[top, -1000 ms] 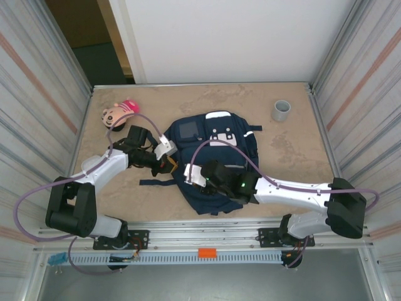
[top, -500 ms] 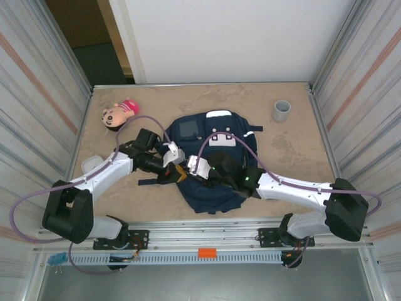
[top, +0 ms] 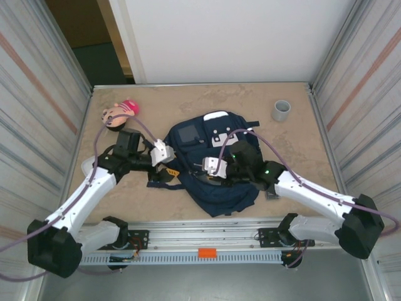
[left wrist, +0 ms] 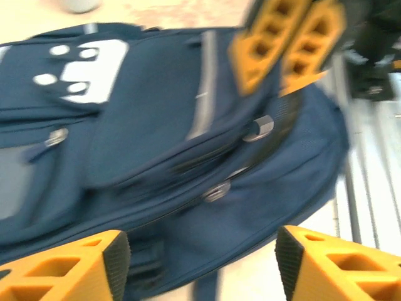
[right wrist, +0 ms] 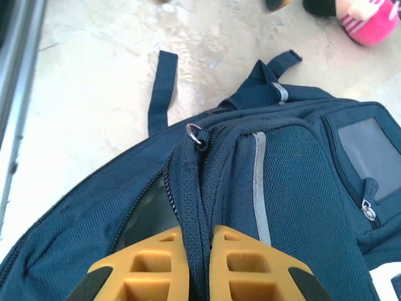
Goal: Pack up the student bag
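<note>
- Table (top: 301, 157): sandy top, walled in on three sides.
- Student bag (top: 222, 199): laid flat at the middle of the table, white patches toward the far edge. Its place is hardly changed from a second ago.
- Left arm (top: 94, 188): now raised higher above the table.
- Right arm (top: 307, 191): laid across the bag's right half, with its purple cable (top: 263, 141) looped over the front pocket, so that part of the bag is covered.
- Left gripper (top: 164, 173): pressed together a second ago, now spread wide just beside the bag's left edge. Nothing is held between its fingers. The left wrist view is blurred, so contact with the fabric cannot be judged.
- Right gripper (top: 202, 167): carried a little farther over the bag since then. It is pinched tight on a raised fold of navy fabric along the zip.
- Plush doll head (top: 119, 113): pink hat, set at the far left, apart from the bag.
- Grey cup (top: 281, 110): upright at the far right, well apart.
- Dark strap (right wrist: 163, 88): loose on the table beside the bag.
- Zip ring (right wrist: 194, 133): seen at the top of the pinched seam.
</note>
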